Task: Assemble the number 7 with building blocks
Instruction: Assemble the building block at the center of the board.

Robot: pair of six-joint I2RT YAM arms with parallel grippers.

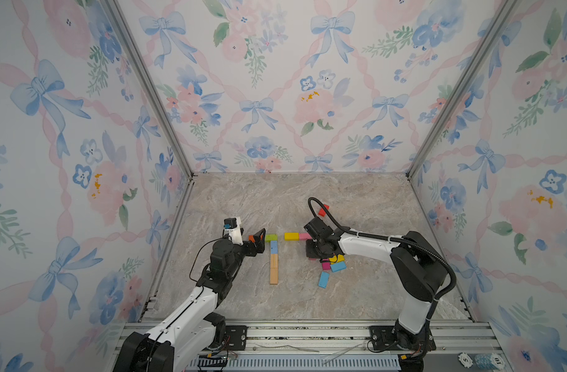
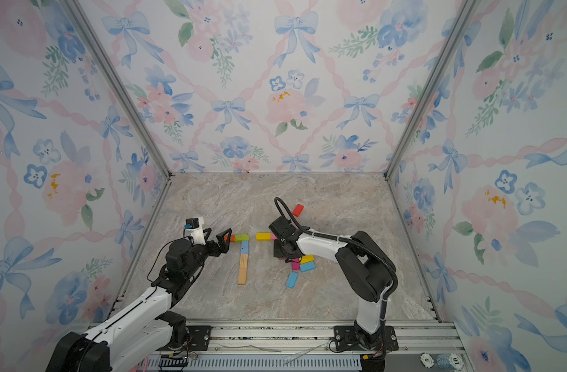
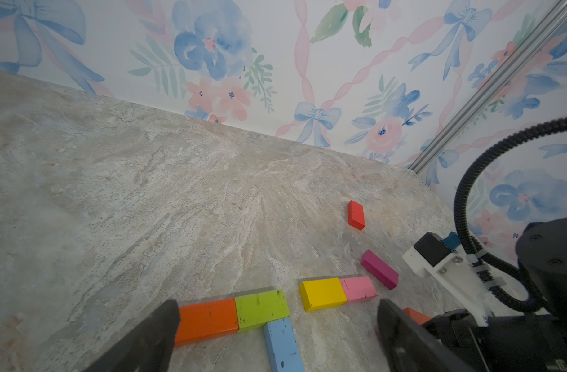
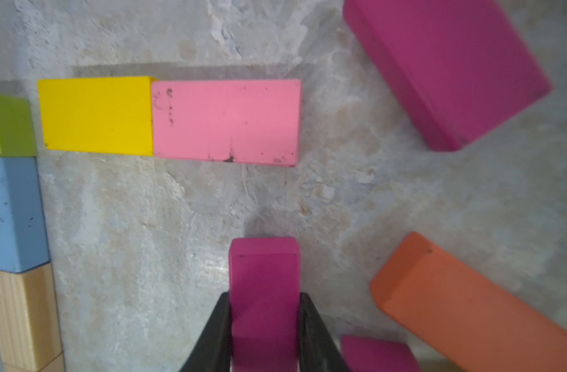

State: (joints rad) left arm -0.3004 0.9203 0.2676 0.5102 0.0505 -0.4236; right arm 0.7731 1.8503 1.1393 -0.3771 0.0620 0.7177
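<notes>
The right gripper [image 4: 265,298] was clamped on a magenta block [image 4: 263,267], seemingly just above the table [image 4: 146,209], near the pink block [image 4: 225,120]. The left gripper [image 3: 277,309] stood spread wide at the orange block [image 3: 206,320]. Placing was in hand; the next move called for aligning, lowering and releasing.

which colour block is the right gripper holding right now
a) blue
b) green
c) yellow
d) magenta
d: in the right wrist view the right gripper is shut on a magenta block, which is clamped on both sides and sticks out past the tips.
</notes>
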